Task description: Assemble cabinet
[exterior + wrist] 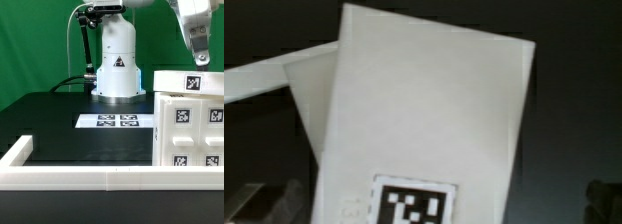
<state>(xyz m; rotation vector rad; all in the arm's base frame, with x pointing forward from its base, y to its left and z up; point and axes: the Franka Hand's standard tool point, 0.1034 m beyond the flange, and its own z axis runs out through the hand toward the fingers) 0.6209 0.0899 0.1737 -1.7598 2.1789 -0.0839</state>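
In the exterior view one cabinet stands on the black desk at the exterior view's right, directly below the fingers. It is a single tall white box; five square tags can be counted on the faces turned to the camera, one on its top face and four on its front, along with four small pale recessed squares lower down. Whether anything sits inside the cabinet cannot be told from here. The fingers hang just above its top face, spread wide with nothing between them, and they do not touch it. One marker board lies flat on the desk, away from the fingers toward the exterior view's left, in front of the arm's white base. One long low white rail runs along the desk's near edge.

In the wrist view one white panel of the cabinet fills the frame, seen slanting, with a single black-and-white tag on it. Two blurred dark fingertips show at either side of the panel, standing apart from it, gripping nothing.
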